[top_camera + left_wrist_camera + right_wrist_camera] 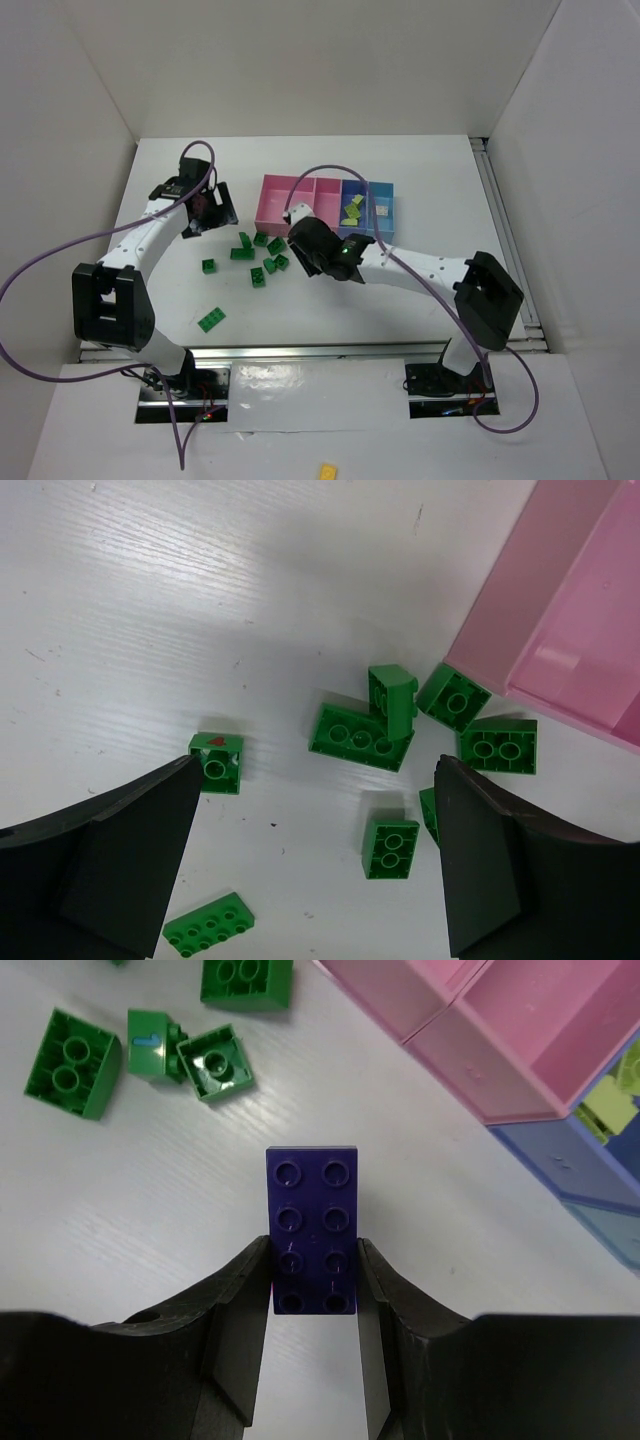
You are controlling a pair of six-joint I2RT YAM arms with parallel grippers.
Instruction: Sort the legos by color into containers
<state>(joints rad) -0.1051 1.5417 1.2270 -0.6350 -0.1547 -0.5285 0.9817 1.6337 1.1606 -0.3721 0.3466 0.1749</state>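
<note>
My right gripper (313, 1260) is shut on the near end of a dark purple-blue lego (312, 1210). It hangs over the white table just short of the containers (480, 1060). From above, the right gripper (305, 245) sits at the front edge of the pink and blue tray (270, 215). Several green legos (265, 255) lie scattered left of it. My left gripper (318, 780) hovers open over them, with several between its fingers' span, untouched. Pale yellow-green legos (352, 210) lie in a blue compartment.
A flat green brick (211, 319) lies alone near the table's front left, and another (208, 265) left of the cluster. A bright yellow brick (328, 470) sits off the table by the arm bases. White walls enclose the table on three sides.
</note>
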